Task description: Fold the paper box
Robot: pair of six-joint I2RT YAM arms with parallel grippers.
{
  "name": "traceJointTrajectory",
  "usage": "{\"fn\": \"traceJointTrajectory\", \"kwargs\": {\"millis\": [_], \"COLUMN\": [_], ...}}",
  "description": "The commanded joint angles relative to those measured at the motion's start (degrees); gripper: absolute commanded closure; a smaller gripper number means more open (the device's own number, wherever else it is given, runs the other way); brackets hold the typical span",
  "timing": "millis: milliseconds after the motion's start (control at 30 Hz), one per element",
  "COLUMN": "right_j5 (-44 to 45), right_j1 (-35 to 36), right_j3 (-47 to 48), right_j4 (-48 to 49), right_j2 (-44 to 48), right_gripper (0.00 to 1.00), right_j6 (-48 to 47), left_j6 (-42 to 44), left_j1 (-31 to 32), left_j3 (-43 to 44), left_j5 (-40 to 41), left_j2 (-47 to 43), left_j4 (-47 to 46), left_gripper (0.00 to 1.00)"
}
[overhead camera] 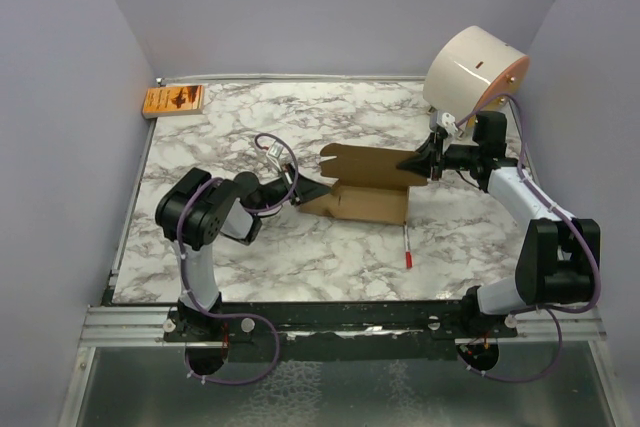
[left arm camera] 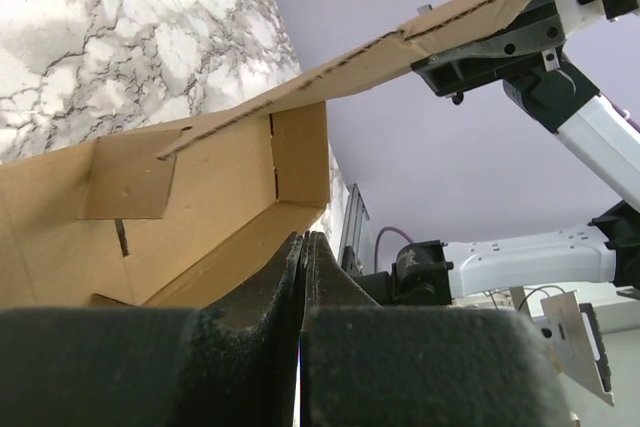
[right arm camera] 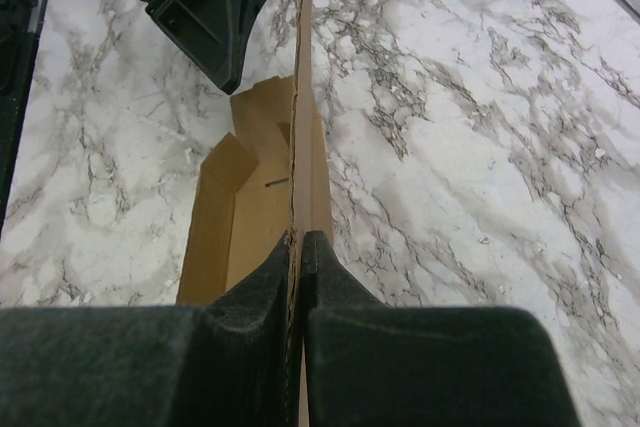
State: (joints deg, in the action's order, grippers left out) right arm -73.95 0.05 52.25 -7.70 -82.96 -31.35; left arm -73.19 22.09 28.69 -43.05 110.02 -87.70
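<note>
Plain brown cardboard box (overhead camera: pixel 370 205): light, thin, creases easily. Right gripper (right arm camera: pixel 297 237) pinches raised flap (overhead camera: pixel 360 162); left gripper (left arm camera: pixel 303 240) clenched at wall just ahead, grasp unclear. Hold beside folds.

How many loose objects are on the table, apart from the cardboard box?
3. An orange packet in the far left corner, a big white cylinder in the far right corner, and a thin red-tipped stick on the near side of the paper box. The box could hide more.

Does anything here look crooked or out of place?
The big white cylinder at the far right corner sits tilted, and a thin red-tipped white stick lies loose beside the paper box.
</note>
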Motion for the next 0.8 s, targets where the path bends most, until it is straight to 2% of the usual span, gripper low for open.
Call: {"fn": "traceJointTrajectory", "kwargs": {"millis": [0, 200, 333, 433, 533, 600, 767], "right_j5": [0.66, 0.73, 0.72, 0.45, 0.31, 0.30, 0.17], "right_j1": [0.03, 0.03, 0.01, 0.03, 0.03, 0.03, 0.03], "right_j3": [1.72, 1.72, 1.76, 1.90, 1.89, 1.98, 1.98], "right_j4": [-0.88, -0.90, -1.08, -1.26, -1.34, -1.35, -1.35], "right_j2": [-0.48, -0.45, -0.46, -0.58, -0.52, -0.51, -0.56], "right_gripper": [0.99, 0.99, 0.99, 0.99, 0.99, 0.99, 0.99], "right_j6": [-0.62, -0.76, -0.88, -0.98, -1.07, -1.08, -0.99], "left_j6": [-0.54, -0.09, 0.47, 2.87, 10.23, 16.56, 28.55], "left_j1": [-0.20, -2.29, -10.64, -17.83, -20.83, -20.71, -19.39], "left_j3": [0.69, 0.53, -2.73, -6.66, -8.41, -7.46, -3.06], "left_j5": [0.42, -0.79, -1.28, -0.23, 2.44, 5.38, 10.65], "left_j2": [1.74, 0.19, -4.68, -8.62, -13.24, -16.48, -18.70], "left_j4": [-14.47, -14.40, -13.84, -9.09, 4.94, 17.67, 40.20], "left_gripper": [1.00, 1.00, 0.94, 0.89, 0.88, 0.88, 0.91]}}
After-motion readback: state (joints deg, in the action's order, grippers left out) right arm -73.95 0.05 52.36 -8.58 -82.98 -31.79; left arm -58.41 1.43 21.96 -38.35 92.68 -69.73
